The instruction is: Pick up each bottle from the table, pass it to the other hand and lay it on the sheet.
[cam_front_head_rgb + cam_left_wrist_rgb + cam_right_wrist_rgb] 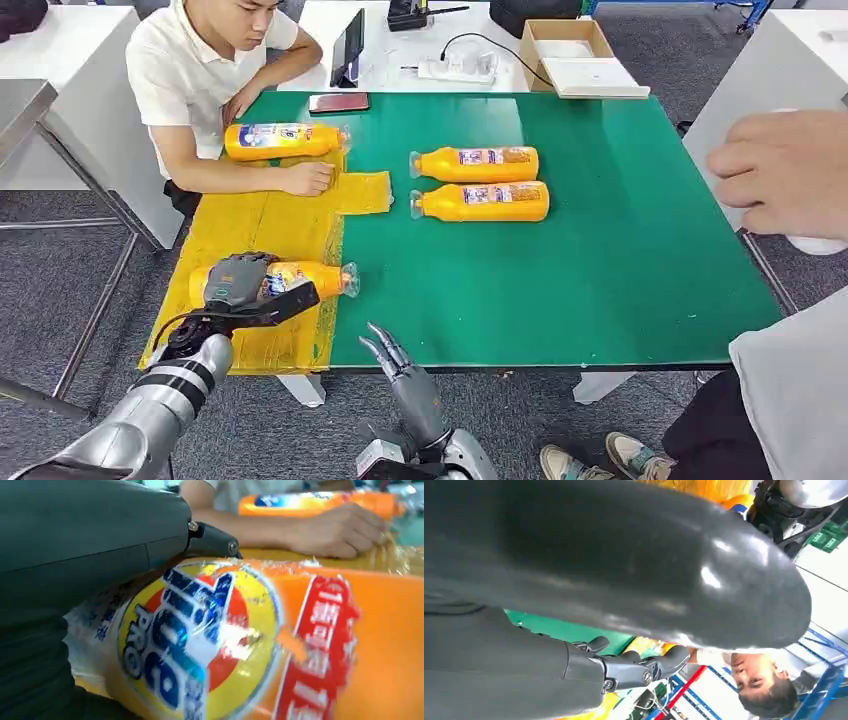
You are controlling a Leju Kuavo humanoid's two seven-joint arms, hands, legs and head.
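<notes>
An orange bottle lies on the yellow sheet near the table's front left corner. My left hand wraps over its base end and grips it. A second bottle lies at the far end of the sheet. On the green table top, two more bottles lie side by side. My right hand hovers at the table's front edge, holding nothing, fingers apart.
A person sits at the far left with a hand pressing on the sheet. Another person's hand hangs over the right edge, their shoes below. A phone lies on the table's far edge; a power strip and cardboard box lie beyond the table.
</notes>
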